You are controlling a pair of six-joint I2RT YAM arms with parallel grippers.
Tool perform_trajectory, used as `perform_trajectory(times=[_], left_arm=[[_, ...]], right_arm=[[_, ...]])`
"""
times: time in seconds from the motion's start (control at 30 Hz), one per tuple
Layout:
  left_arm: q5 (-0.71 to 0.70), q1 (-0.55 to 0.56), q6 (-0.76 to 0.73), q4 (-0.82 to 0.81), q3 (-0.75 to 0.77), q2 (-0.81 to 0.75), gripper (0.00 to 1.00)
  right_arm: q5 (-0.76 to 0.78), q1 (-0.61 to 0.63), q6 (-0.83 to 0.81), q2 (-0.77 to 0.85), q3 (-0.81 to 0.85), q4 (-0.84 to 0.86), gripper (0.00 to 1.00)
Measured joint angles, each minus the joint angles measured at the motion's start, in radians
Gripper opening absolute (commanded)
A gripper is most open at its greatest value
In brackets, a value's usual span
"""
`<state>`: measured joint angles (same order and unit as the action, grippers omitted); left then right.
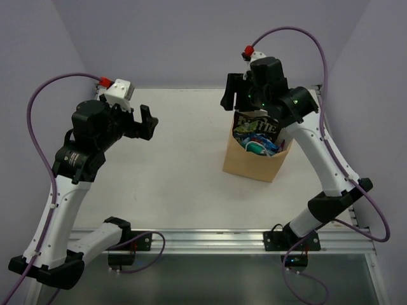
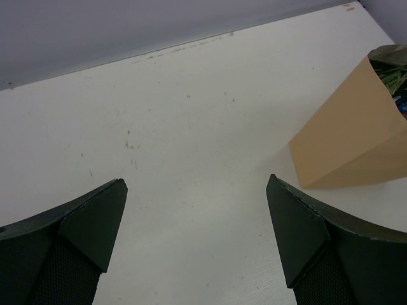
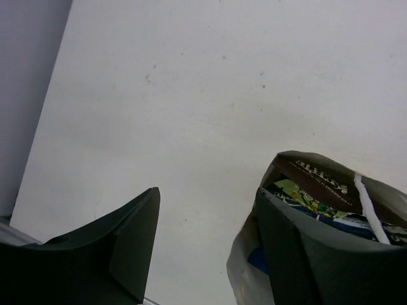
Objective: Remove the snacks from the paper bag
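Note:
The tan paper bag [image 1: 249, 159] stands upright on the table at the right of centre. Snacks fill its open top: a long dark brown packet [image 1: 257, 124] at the back, blue packets [image 1: 267, 145] and a teal pouch [image 1: 254, 147] in front. My right gripper [image 1: 233, 95] hangs open and empty just above and behind the bag's far left rim. In the right wrist view the brown packet [image 3: 316, 176] and a white cord handle [image 3: 369, 209] show past the right finger [image 3: 299, 248]. My left gripper [image 1: 149, 123] is open and empty above the table, left of the bag [image 2: 356, 133].
White tabletop [image 1: 172, 165] with purple walls behind and at both sides. A metal rail [image 1: 210, 240] runs along the near edge between the arm bases. Purple cables loop above both arms.

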<state>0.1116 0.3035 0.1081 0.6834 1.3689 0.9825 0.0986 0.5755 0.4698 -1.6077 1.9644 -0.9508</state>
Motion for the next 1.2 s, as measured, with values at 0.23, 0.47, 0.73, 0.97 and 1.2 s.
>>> perform_trajectory(times=[0.23, 0.47, 0.73, 0.97, 1.2], left_arm=[[0.01, 0.0, 0.0, 0.0, 0.0, 0.002, 1.0], [0.063, 0.0, 0.005, -0.002, 0.0, 0.008, 1.0], [0.127, 0.0, 0.009, -0.009, -0.018, -0.005, 1.0], [0.145, 0.013, 0.008, -0.008, -0.027, -0.008, 1.0], [0.151, 0.015, 0.009, -0.008, -0.027, -0.008, 1.0]], right_arm=[[-0.066, -0.111, -0.207, 0.169, 0.026, 0.002, 0.68], [-0.119, -0.529, -0.228, 0.393, -0.351, 0.134, 0.65], [-0.204, -0.647, -0.249, 0.314, -0.524, 0.169, 0.57], [-0.249, -0.648, -0.308, 0.282, -0.545, 0.202, 0.48], [-0.317, -0.648, -0.361, 0.325, -0.573, 0.23, 0.5]])
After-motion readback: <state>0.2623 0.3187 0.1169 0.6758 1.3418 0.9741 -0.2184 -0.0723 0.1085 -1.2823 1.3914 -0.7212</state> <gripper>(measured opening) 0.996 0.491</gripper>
